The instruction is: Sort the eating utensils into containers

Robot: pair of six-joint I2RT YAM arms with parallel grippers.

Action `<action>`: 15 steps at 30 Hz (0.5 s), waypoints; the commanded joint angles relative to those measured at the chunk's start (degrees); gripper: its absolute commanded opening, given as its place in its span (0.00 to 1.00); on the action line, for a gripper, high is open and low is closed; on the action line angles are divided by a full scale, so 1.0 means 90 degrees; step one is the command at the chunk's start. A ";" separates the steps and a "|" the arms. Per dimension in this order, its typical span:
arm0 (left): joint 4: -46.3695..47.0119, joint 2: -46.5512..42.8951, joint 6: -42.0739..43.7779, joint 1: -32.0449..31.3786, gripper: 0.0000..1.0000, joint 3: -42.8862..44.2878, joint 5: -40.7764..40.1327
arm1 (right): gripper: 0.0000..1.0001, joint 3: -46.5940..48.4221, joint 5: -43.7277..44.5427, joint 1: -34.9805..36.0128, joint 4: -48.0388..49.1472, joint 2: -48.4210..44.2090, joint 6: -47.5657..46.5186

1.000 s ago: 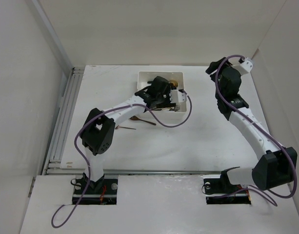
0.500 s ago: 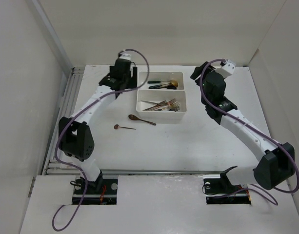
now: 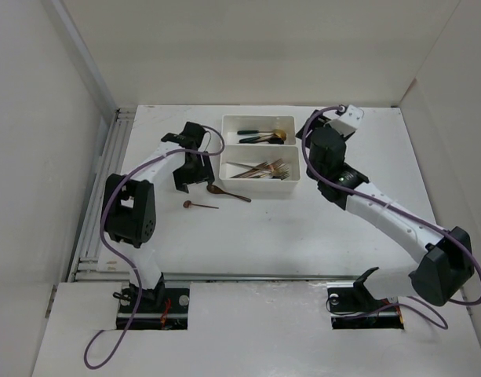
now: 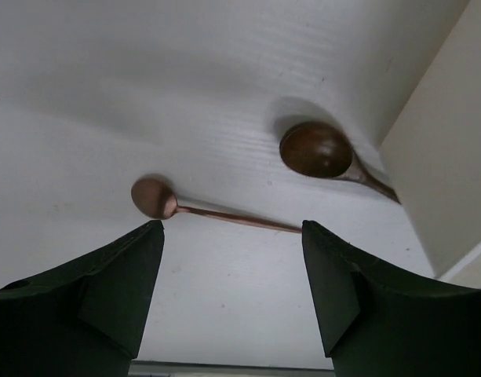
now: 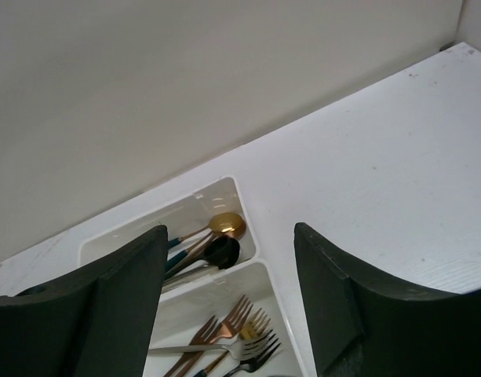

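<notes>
Our left hand (image 4: pixel 232 236), spread and empty, hovers over the small spoon (image 4: pixel 224 216) on the desk (image 4: pixel 146 94); next we should descend, pinch its handle, and carry it to the spoon tray (image 3: pixel 260 122).

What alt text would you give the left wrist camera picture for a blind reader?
Two copper-coloured spoons lie apart on a white table: a small spoon nearer, a larger spoon beyond, its handle running toward a white tray. The left hand, its two dark fingers framing the bottom, is open and empty.
</notes>
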 commanded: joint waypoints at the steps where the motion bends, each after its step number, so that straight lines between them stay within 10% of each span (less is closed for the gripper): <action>1: -0.0609 -0.0055 -0.0039 0.0001 0.68 -0.0280 0.0402 | 0.70 -0.0144 0.0276 0.0100 0.0214 -0.0110 -0.0281; 15: -0.0404 0.1381 -0.0098 0.0333 0.65 -0.0077 0.0472 | 0.70 -0.0447 0.0548 0.0218 0.0156 -0.0188 -0.0417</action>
